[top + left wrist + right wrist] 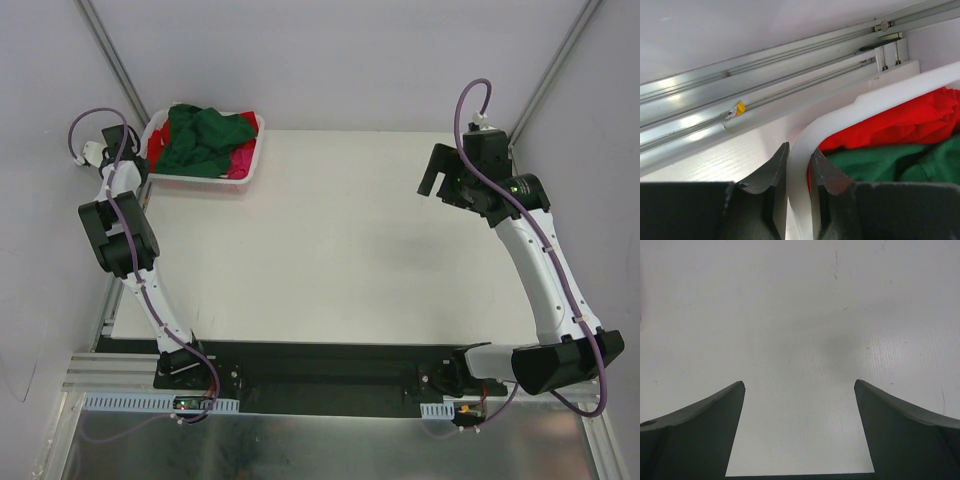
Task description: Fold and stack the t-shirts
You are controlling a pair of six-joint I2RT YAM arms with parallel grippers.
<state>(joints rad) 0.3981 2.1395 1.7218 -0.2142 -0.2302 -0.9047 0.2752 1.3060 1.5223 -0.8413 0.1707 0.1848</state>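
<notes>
At the far left corner of the table (350, 250), the white basket (205, 182) is clamped by its left rim in the left gripper (799, 150). One finger is set outside the wall and one inside, and the rim, not cloth, is seen pinched between them. The hold is judged to be meant for steadying or dragging the basket.

The t-shirts are heaped unfolded inside it: the dark green one (200, 140) lies on top, with the red (900, 125) and the pink (240, 162) partly buried. Folding is judged not yet begun.

The left arm is stretched along the table's left edge, its elbow raised and its wrist turned toward the basket. The right arm is extended up the right side. The right gripper (800, 385) is hung above bare table near the right edge, its jaws spread wide with nothing between them, judged ready to receive a shirt.
</notes>
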